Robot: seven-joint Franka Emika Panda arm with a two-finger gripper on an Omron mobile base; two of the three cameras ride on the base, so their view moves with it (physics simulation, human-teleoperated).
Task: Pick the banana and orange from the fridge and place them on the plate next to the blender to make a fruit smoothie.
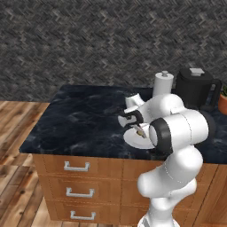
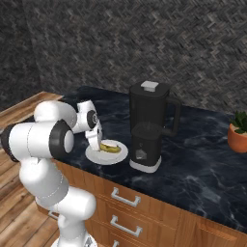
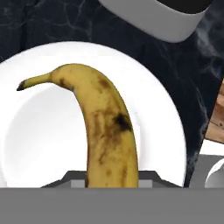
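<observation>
The brown-flecked yellow banana (image 3: 105,131) lies over the round white plate (image 3: 162,113), stem towards ten o'clock. Whether the hand (image 2: 96,144) grips it, I cannot tell. It looks light, soft, bruisable; take it mid-body.

Curved yellow banana (image 3: 107,131) w/ matt, brown-mottled skin; round white plate (image 3: 39,144) smooth, faintly glossy, looks ceramic; dark marble-veined table (image 1: 84,119) top polished, w/ warm wood-grain drawer fronts (image 1: 80,177) and pale metal-look handles; bulky black blender (image 2: 149,128) smooth plastic, semi-gloss; herringbone grey wall (image 1: 88,40) rough, matt.
</observation>
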